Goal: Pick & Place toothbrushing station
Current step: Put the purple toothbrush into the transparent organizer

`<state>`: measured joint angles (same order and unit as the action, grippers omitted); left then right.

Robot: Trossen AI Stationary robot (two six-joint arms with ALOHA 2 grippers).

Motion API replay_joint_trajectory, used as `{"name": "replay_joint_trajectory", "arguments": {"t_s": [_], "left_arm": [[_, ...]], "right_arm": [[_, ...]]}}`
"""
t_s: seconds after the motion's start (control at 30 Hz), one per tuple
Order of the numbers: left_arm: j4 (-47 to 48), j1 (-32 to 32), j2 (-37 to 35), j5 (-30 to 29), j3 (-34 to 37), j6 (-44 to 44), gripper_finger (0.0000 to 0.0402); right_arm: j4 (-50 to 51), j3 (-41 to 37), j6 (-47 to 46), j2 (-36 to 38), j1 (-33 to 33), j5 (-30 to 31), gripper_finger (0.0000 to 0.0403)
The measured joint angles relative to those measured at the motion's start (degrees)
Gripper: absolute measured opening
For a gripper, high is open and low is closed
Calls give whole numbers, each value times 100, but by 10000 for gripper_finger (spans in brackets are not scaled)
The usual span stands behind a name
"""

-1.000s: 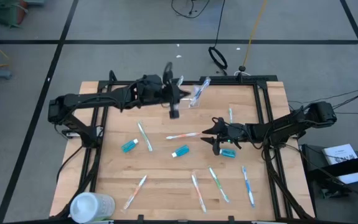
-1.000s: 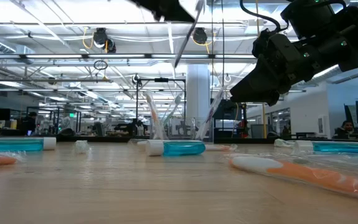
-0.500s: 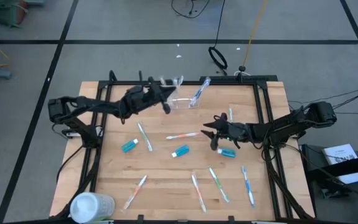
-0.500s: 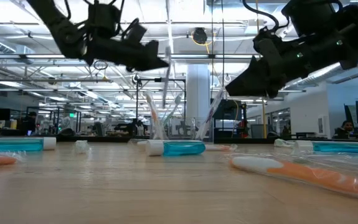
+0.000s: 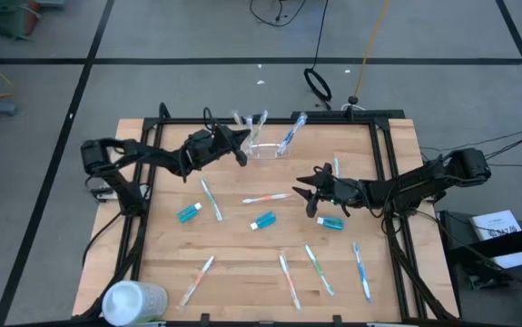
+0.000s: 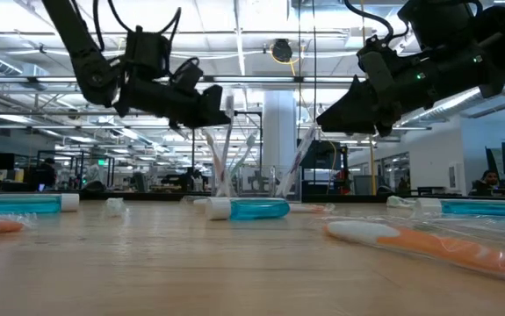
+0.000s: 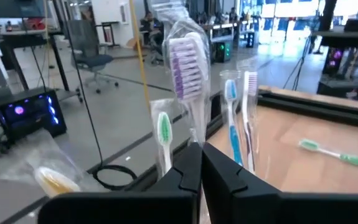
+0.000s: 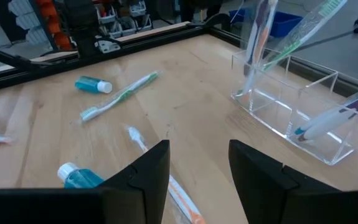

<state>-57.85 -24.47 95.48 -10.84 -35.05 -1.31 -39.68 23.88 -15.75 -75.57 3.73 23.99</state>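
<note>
A clear see-through holder (image 5: 265,150) stands at the table's far middle with four toothbrushes upright in it (image 5: 259,123); they also show in the left wrist view (image 7: 185,62). My left gripper (image 5: 241,150) is shut on a purple-bristled toothbrush, just left of the holder and above the table (image 6: 221,112). My right gripper (image 5: 310,196) is open and empty, hovering right of centre (image 6: 327,121), between a lying toothbrush (image 5: 267,197) and a blue toothpaste tube (image 5: 331,222). Two more blue tubes (image 5: 188,213) (image 5: 262,221) and several toothbrushes (image 5: 210,198) lie flat on the table.
A larger whitish round container (image 5: 133,302) stands at the near left corner. More toothbrushes lie along the near side (image 5: 288,280) (image 5: 361,270) (image 5: 197,279). A black frame (image 5: 383,154) runs along the table's edges. Bare wood shows at the table's far right.
My left gripper has come down from above the holder and drawn back toward the table's left edge. The toothbrush that hung below it a second ago is still in its grip.
</note>
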Motion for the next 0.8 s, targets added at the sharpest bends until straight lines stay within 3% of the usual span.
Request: {"name": "replay_joint_trajectory", "arguments": {"t_s": [0.37,0.5,0.6,0.8], "left_arm": [[249,82,315,-76,-4,835,16],[794,109,315,-193,-9,338,17],[1066,109,306,-645,-11,481,17],[1018,111,240,-829,-7,430,20]], "right_arm": [[-1,0,1,0,0,0,155],[2,0,5,0,0,0,155],[2,0,1,0,0,-1,155],[2,0,12,0,0,-2,155]]}}
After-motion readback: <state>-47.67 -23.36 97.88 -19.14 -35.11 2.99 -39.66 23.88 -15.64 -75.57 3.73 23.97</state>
